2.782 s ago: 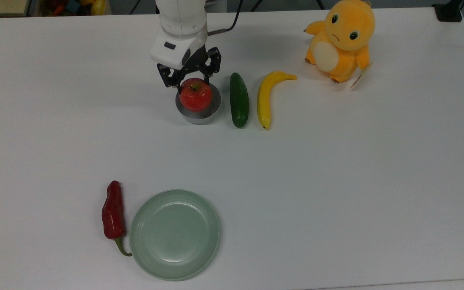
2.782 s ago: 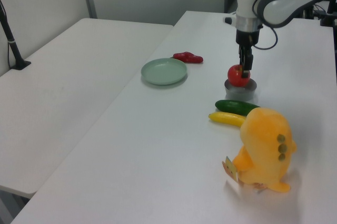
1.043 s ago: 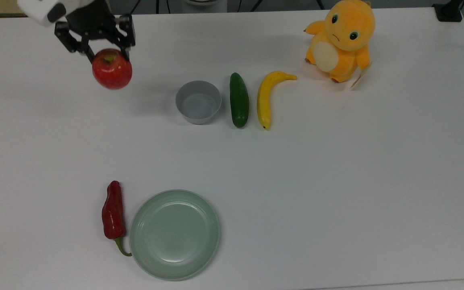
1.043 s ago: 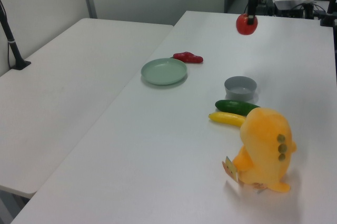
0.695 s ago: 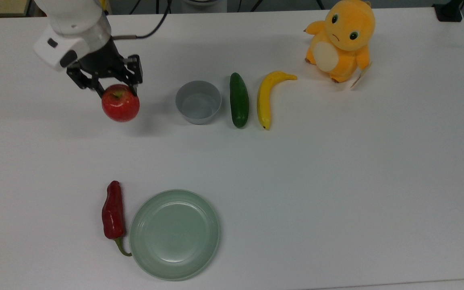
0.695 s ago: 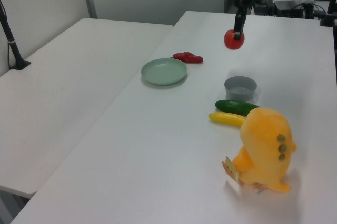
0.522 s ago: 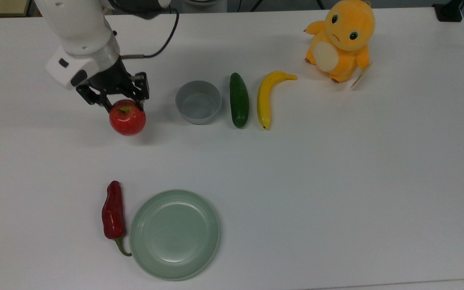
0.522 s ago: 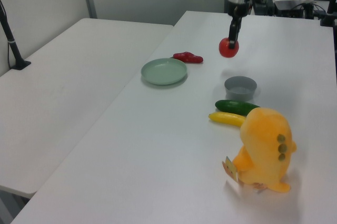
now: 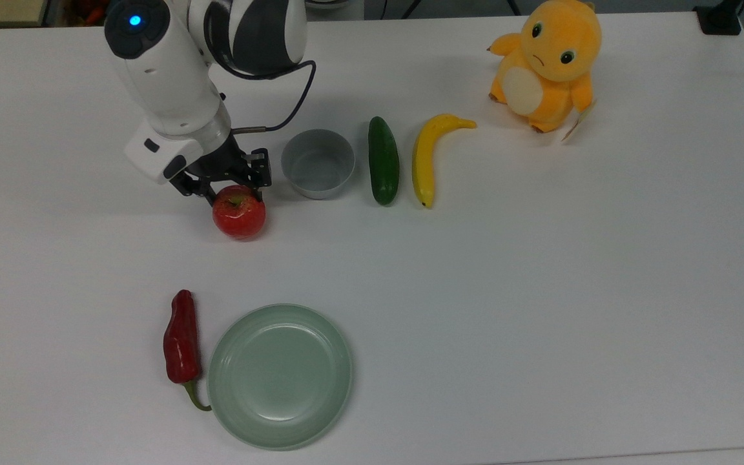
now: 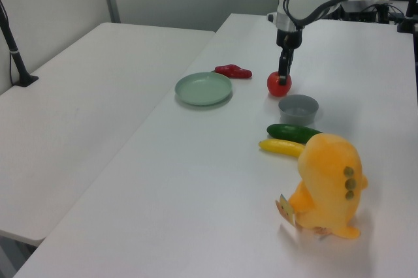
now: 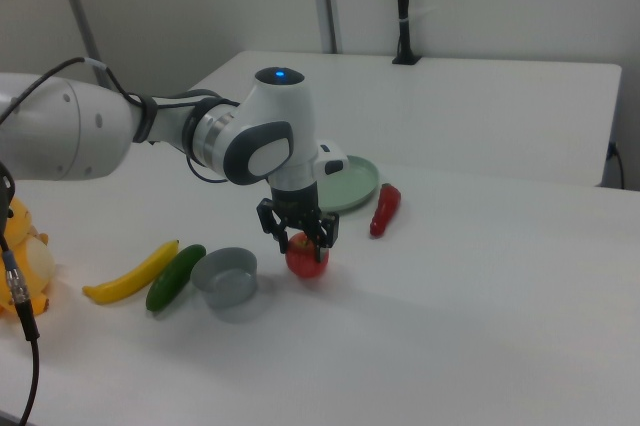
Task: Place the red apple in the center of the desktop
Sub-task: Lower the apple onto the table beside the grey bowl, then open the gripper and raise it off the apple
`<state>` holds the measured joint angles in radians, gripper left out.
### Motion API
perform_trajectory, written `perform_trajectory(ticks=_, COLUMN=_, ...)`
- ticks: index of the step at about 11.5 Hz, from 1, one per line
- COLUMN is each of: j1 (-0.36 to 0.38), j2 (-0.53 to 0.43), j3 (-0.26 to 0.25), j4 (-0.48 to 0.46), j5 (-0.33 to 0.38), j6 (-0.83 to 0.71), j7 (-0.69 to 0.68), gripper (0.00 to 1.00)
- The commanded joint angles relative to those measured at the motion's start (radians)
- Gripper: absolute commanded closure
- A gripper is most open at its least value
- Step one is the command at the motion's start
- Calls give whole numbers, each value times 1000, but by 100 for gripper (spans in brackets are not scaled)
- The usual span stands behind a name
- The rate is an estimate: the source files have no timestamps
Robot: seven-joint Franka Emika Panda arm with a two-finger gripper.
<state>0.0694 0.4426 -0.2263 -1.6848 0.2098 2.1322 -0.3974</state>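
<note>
The red apple (image 9: 239, 213) is glossy and round, with its stem dimple facing up. My gripper (image 9: 232, 192) comes down from above and is shut on the apple's upper part, one finger on each side. The apple is very low over the white desktop (image 9: 475, 290), just to the top view's left of the small grey bowl (image 9: 318, 163). I cannot tell whether it touches the surface. In the left view the apple (image 10: 279, 84) hangs under the gripper (image 10: 282, 78) beyond the bowl. In the right view the apple (image 11: 307, 259) sits under the gripper (image 11: 298, 240), close above its shadow.
A cucumber (image 9: 383, 160) and a banana (image 9: 429, 157) lie to the top view's right of the bowl. An orange plush toy (image 9: 546, 61) stands at the far right. A green plate (image 9: 279, 376) and a dark-red chili pepper (image 9: 181, 339) lie near the front edge.
The gripper lifted the apple out of the grey bowl, swung it to the top view's left, then brought it down and rightward to a low spot beside the bowl.
</note>
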Motion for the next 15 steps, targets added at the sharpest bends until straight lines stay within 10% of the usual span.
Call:
perform_trajectory(ticks=1, j1=12, j2=-22, j3=1, j4=-46, j5=5, j6=32, j7=19, gripper=56)
perform_trajectory(ticks=2, j1=12, j2=-24, j3=1, j4=-46, j5=5, j6=28, j7=22, gripper=31)
perform_trajectory(ticks=5, j1=13, j2=-39, j3=2, j4=-42, j5=-1, j6=25, j7=89, gripper=0)
perform_trajectory(ticks=15, j1=-5, j2=-476, j3=5, j4=42, j5=-70, j6=-432, j7=406, gripper=0)
